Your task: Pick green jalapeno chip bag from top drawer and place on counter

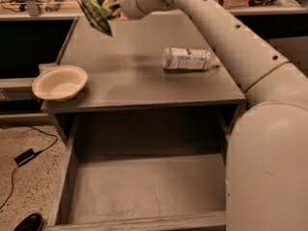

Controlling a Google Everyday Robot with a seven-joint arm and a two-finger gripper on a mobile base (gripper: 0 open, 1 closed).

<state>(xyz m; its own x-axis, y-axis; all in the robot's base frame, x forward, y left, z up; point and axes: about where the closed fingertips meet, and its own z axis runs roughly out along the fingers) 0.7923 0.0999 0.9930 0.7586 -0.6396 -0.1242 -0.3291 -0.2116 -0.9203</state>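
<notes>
Green jalapeno chip bag (96, 14) is still in my opening fingers (111, 2), up in the air over the far-left corner of the surface (144, 81). It hangs down-left from the grip, long axis tilted, low tip nearest the surface. Top drawer (144, 186) stands open. Next, I reckon: lower straight down and finish the release, well apart from bowl (59, 83) and bottle (187, 59).

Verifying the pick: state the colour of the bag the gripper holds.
Green, in the camera view. The gripper holds the bag above the counter's far-left corner.

Arm outstretched, claw (112, 2) aloft upper left (opening, bag (96, 14) still in it)
</notes>
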